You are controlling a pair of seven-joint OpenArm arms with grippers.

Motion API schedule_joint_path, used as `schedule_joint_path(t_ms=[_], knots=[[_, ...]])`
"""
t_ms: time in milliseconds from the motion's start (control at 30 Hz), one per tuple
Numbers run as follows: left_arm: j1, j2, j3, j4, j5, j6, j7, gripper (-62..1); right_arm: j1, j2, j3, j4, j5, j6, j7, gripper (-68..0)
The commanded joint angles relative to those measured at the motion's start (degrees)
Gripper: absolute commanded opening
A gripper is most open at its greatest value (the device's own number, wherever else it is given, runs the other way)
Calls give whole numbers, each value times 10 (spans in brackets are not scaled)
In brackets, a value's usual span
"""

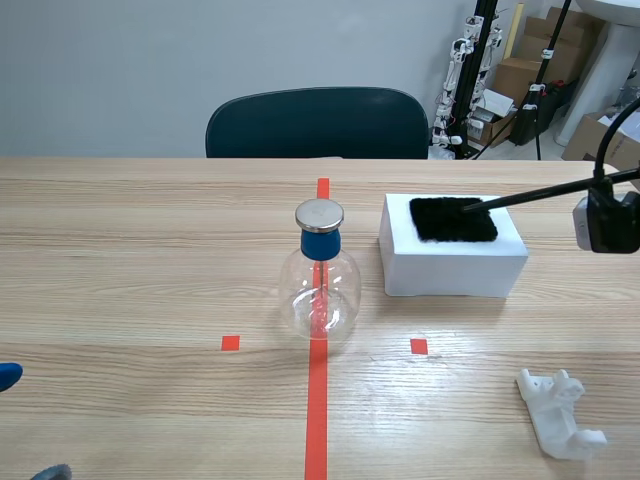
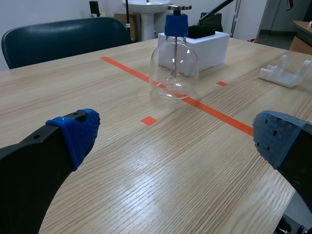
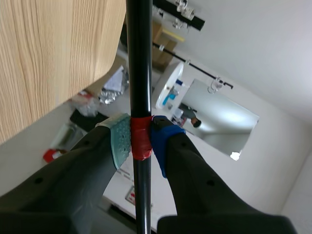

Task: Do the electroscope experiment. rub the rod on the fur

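Your right gripper is closed on the black rod, with its pads pinching the shaft at the red tape band. That band is probably there to mark the holding point. Gripping so far back leaves most of the rod free to sweep. From the table's right side the rod slants in toward the fur, and its tip sits at the fur's right-hand part. The scene view suggests contact, though from this angle you cannot be sure the tip is pressing rather than hanging just above. The fur lies on top of the white block. The block seems meant to raise the fur so the rod can come in from the side without the arm fouling the tabletop. The electroscope stands upright on the central tape line just beside the block, metal disc on top. It is near enough for a short swing once the rod is charged, and it is not touching anything. Your left gripper hangs low over the near left of the table with its fingers spread wide and nothing between them, well apart from the flask. A white plastic piece lies at the near right.
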Motion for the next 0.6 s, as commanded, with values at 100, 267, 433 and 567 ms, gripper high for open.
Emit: schedule_joint_path(t_ms=[100, 267, 433, 567], knots=[[0, -4, 0, 5, -8, -1, -10, 14, -67, -24, 172, 36, -2, -9, 75, -653], [0, -4, 0, 5, -8, -1, -10, 14, -170, -61, 311, 104, -3, -33, 140, -653], [0, -4, 0, 5, -8, -1, -10, 14, -300, -134, 418, 208, -23, -120, 190, -653], [0, -4, 0, 5, -8, -1, -10, 14, -398, -202, 454, 301, -75, -127, 206, -653]])
